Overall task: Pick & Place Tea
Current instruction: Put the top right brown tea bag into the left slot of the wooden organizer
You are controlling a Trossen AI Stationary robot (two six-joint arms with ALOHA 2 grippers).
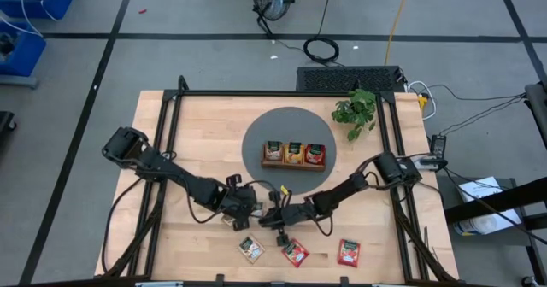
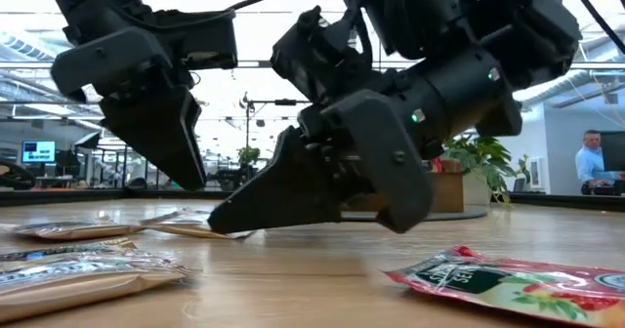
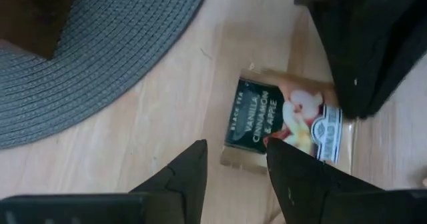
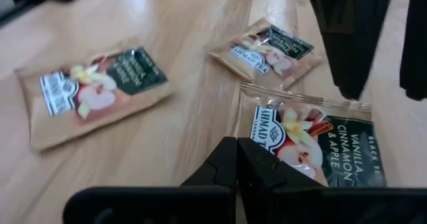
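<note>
Both dark six-joint arms are reaching inward from opposite sides of the worktop, elbows bent, so that their wrists are meeting near the middle of its front half. The left gripper (image 1: 242,219) is pointing steeply downward just above the surface, its two dark jaws standing apart with a clear gap between them. The right gripper (image 1: 279,219) is lying low and slanted just beside it, its jaws pressing together into a single wedge whose tip is touching down close to the surface.
</note>
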